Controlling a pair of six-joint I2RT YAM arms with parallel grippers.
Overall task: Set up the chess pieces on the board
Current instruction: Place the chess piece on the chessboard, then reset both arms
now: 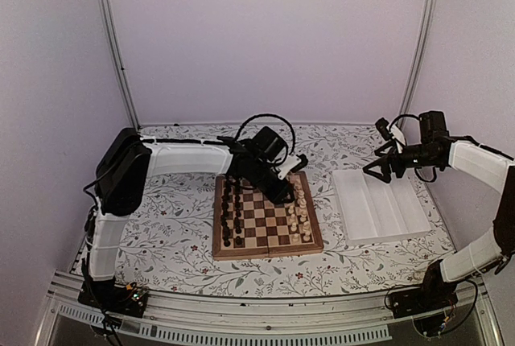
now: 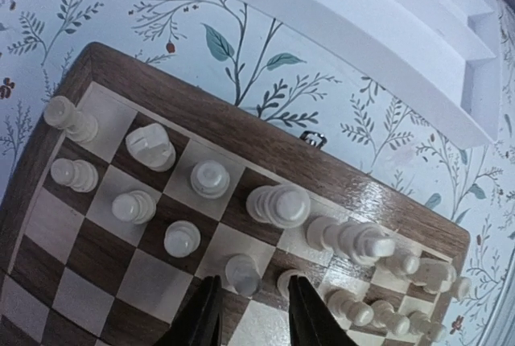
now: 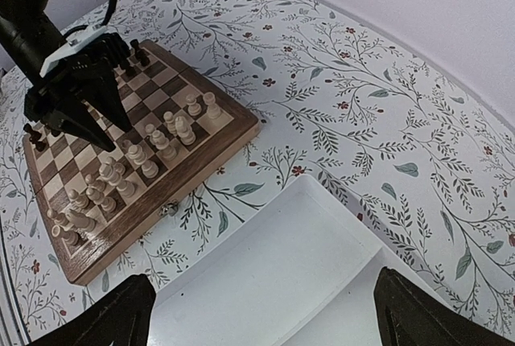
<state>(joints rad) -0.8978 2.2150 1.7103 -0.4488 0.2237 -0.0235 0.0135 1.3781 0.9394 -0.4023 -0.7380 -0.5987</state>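
Observation:
The board (image 1: 266, 250) lies mid-table, also in the left wrist view (image 2: 265, 133) and the right wrist view (image 3: 197, 170). Cream chess pieces (image 1: 300, 213) stand in two rows along its right side (image 2: 278, 203) (image 3: 149, 157). My left gripper (image 1: 283, 191) hovers low over those rows, open. A cream pawn (image 2: 241, 273) stands just ahead of the gap between its fingers (image 2: 207, 318), untouched; another pawn (image 2: 288, 280) stands beside the right finger. My right gripper (image 1: 378, 170) is wide open and empty above the white tray (image 3: 265, 282).
Dark pieces (image 1: 232, 213) fill the board's left side. The white ridged tray (image 1: 378, 209) lies right of the board and shows nothing inside. A floral cloth (image 1: 177, 217) covers the table. A small metal clasp (image 2: 314, 138) sits on the board's rim.

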